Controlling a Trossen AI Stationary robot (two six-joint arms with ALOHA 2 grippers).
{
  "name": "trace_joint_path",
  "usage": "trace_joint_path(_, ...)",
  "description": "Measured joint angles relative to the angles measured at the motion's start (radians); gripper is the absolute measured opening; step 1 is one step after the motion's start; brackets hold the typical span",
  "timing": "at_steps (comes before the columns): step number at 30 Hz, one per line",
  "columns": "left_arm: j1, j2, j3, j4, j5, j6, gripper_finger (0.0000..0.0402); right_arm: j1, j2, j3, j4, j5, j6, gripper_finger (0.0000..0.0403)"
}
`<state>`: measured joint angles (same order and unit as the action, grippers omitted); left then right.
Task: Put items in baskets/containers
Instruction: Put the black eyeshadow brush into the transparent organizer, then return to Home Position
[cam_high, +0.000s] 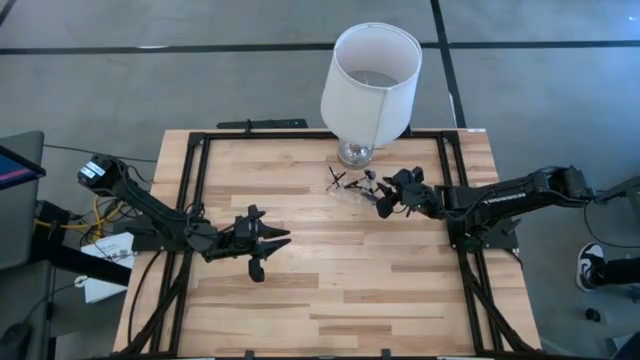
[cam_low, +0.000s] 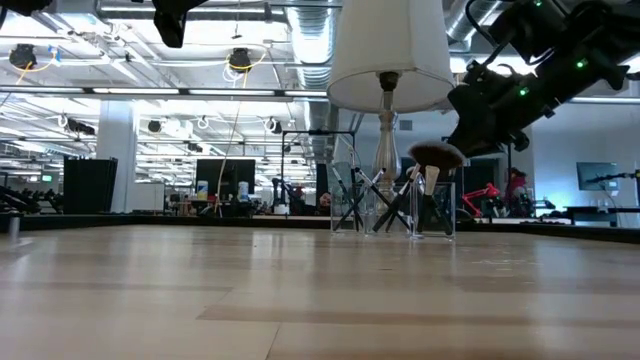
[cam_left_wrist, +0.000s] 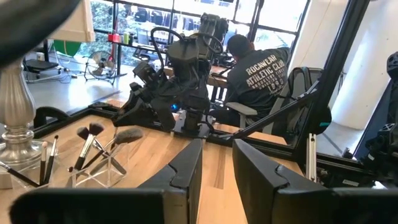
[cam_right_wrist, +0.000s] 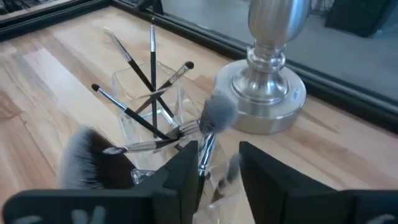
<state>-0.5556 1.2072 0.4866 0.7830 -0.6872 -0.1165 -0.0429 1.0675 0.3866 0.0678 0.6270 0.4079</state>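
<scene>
A small clear plastic holder (cam_right_wrist: 163, 93) stands on the table beside the lamp base, also visible in the high view (cam_high: 352, 192) and the low view (cam_low: 392, 208). Several slim dark brushes (cam_right_wrist: 151, 74) lean in it with their heads up, among them a wide dark fluffy one (cam_right_wrist: 87, 163). My right gripper (cam_right_wrist: 219, 165) hovers open just above the holder (cam_high: 382, 203). A grey-headed brush (cam_right_wrist: 214, 115) stands upright with its handle (cam_right_wrist: 206, 152) between the fingers. My left gripper (cam_high: 272, 248) is open and idle at the table's left middle (cam_left_wrist: 217, 162). My right gripper comes at the grey-headed brush slanting from above and from the table's right. Its handle (cam_right_wrist: 206, 152) runs close along one finger (cam_right_wrist: 186, 168), with a wide gap to the other. I cannot tell whether the finger touches it. Its lower end is hidden inside the holder.
A lamp with a white shade (cam_high: 370, 70) on a silver base (cam_right_wrist: 268, 87) stands right behind the holder. Black rails (cam_high: 195, 190) frame the table. A seated person (cam_left_wrist: 261, 74) is in the room beyond. Bare wood (cam_high: 340, 290) lies toward the near edge.
</scene>
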Motion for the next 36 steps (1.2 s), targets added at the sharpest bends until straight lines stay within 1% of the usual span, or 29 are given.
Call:
trace_joint_path(4, 0.0, -0.011, 0.0, 0.0, -0.009, 0.004, 0.0087, 0.023, -0.026, 0.027, 0.022, 0.0, -0.072, 0.0124)
trace_joint_path(6, 0.0, -0.042, 0.0, -0.001, -0.058, 0.022, 0.0087, 0.053, -0.056, 0.077, 0.014, 0.0, -0.15, 0.013)
trace_joint_path(8, 0.0, -0.101, 0.0, 0.0, -0.112, 0.113, 0.0087, 0.085, -0.097, 0.135, -0.004, 0.0, -0.247, 0.0134)
trace_joint_path(10, -0.004, -0.183, 0.0, 0.0, -0.165, 0.244, 0.0087, 0.129, -0.147, 0.208, -0.042, 0.001, -0.352, 0.0135)
trace_joint_path(13, -0.018, -0.336, 0.0, -0.037, -0.265, 0.407, 0.0084, 0.207, -0.231, 0.327, -0.166, 0.001, -0.456, 0.013)
trace_joint_path(16, -0.046, -0.533, 0.0, -0.17, -0.377, 0.496, 0.0068, 0.271, -0.331, 0.422, -0.356, 0.0, -0.515, 0.0113)
trace_joint_path(18, -0.063, -0.67, 0.0, -0.318, -0.404, 0.497, 0.0048, 0.305, -0.406, 0.432, -0.452, -0.004, -0.528, 0.0095)
trace_joint_path(19, -0.068, -0.74, 0.0, -0.406, -0.39, 0.479, 0.0036, 0.317, -0.448, 0.422, -0.48, -0.021, -0.529, 0.0084)
trace_joint_path(20, -0.068, -0.804, -0.003, -0.496, -0.344, 0.444, 0.0022, 0.326, -0.49, 0.4, -0.487, -0.049, -0.529, 0.0074)
trace_joint_path(22, -0.053, -0.909, -0.038, -0.587, -0.208, 0.348, 0.0007, 0.334, -0.571, 0.328, -0.445, -0.107, -0.541, 0.0054)
trace_joint_path(25, -0.012, -0.991, -0.138, -0.616, -0.032, 0.267, 0.0004, 0.337, -0.676, 0.18, -0.276, -0.18, -0.599, 0.0028)
trace_joint_path(27, 0.015, -1.011, -0.199, -0.614, 0.041, 0.24, 0.0004, 0.333, -0.731, 0.089, -0.17, -0.204, -0.622, 0.0012)
trace_joint_path(28, 0.028, -1.01, -0.226, -0.613, 0.053, 0.238, 0.0004, 0.329, -0.755, 0.051, -0.143, -0.21, -0.623, 0.0006)
trace_joint_path(30, 0.053, -1.01, -0.264, -0.623, 0.047, 0.248, 0.0004, 0.322, -0.797, -0.013, -0.144, -0.223, -0.601, 0.0003)
trace_joint_path(33, 0.089, -1.023, -0.27, -0.665, 0.038, 0.293, 0.0004, 0.32, -0.865, -0.075, -0.146, -0.236, -0.565, 0.0007)
trace_joint_path(34, 0.101, -1.03, -0.27, -0.681, 0.048, 0.298, 0.0004, 0.32, -0.892, -0.088, -0.146, -0.236, -0.559, 0.0007)
trace_joint_path(36, 0.124, -1.04, -0.271, -0.723, 0.103, 0.297, 0.0004, 0.32, -0.943, -0.116, -0.131, -0.236, -0.54, 0.0007)
